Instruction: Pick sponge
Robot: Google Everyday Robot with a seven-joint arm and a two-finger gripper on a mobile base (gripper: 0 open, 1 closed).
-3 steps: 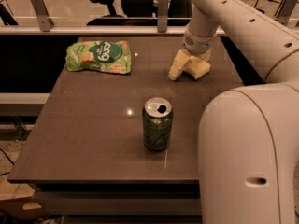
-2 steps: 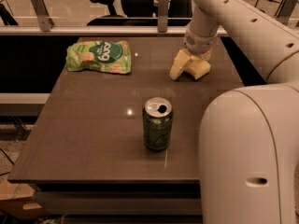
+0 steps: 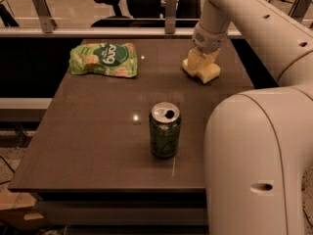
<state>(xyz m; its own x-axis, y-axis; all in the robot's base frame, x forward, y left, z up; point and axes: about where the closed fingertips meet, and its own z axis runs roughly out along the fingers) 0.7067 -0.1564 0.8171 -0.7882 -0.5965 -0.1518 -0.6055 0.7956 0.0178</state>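
Three things are sitting on the desk, and only one of them matters to the task. Nearest, at the lower right of the frame, the robot's pale body is filling the corner. Just left of it, at centre frame, an opened green soda can is standing upright, well apart from everything else. Farther back, at the upper left, a green snack bag is lying flat. At the upper right, the sponge is resting on the desk near the far edge, and the gripper is reaching down onto it from the arm that is arching in from the top right. The gripper is touching or just beside the sponge; whether it is clamping the foam or hanging loose cannot be told. Judging from this, the approach is looking finished, while the lift is not yet done, since the sponge is sitting on the desk. Beyond the rail, an office chair is showing dimly.
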